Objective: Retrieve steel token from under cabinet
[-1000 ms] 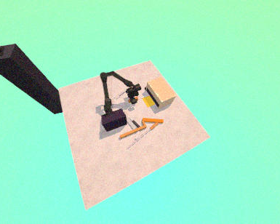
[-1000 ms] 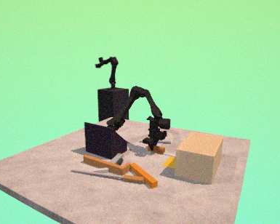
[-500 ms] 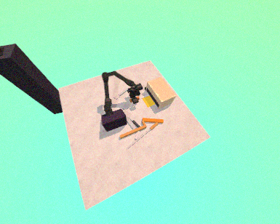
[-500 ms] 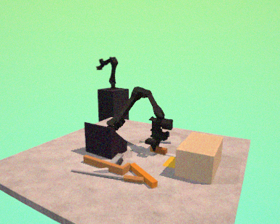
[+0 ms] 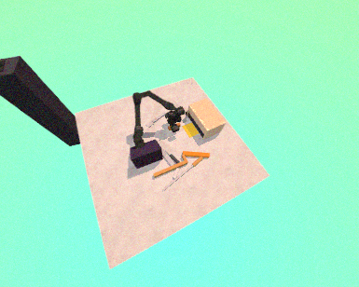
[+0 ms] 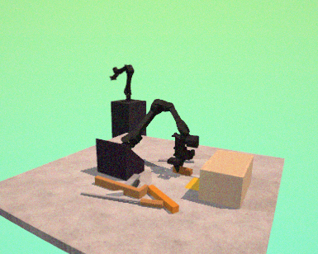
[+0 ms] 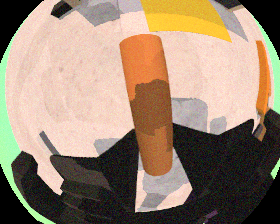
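Gripping an orange handle [image 5: 177, 125] [image 6: 184, 170] [image 7: 150, 105], the partly closed tool [image 5: 174, 128] [image 6: 177, 168] [image 7: 152, 129] hovers near the yellow area [image 5: 191, 129] [image 6: 192, 184] [image 7: 186, 17]. The token, unseen, presumably lies under the cabinet [image 5: 205, 116] [image 6: 225, 179]; thin, stiff, slippery steel, better dragged from behind than pinched.

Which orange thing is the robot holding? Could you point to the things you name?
The short orange handle [image 6: 187, 171] [image 7: 145, 65] by the yellow patch [image 5: 191, 129] [image 6: 192, 184] [image 7: 187, 19]. It's between the gripper's fingers; the other orange pieces lie away from them.
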Controlling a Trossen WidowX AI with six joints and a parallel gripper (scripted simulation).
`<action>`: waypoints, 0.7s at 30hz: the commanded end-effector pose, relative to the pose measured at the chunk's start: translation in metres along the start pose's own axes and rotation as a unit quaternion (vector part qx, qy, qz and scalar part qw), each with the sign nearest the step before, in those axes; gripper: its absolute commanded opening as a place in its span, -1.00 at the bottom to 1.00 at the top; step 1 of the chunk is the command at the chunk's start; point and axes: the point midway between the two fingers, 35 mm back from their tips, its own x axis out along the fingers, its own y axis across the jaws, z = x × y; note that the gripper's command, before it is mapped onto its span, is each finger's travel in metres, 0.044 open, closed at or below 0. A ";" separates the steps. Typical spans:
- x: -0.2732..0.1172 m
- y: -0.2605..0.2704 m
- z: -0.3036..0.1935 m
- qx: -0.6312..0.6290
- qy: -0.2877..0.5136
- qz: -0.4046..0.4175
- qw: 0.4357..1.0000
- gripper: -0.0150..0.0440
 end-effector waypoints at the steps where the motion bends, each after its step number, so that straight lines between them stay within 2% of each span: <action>1: 0.000 0.001 0.006 -0.002 -0.001 0.002 1.000 -0.49; 21: -0.001 0.000 0.027 -0.003 -0.002 0.002 1.000 -0.49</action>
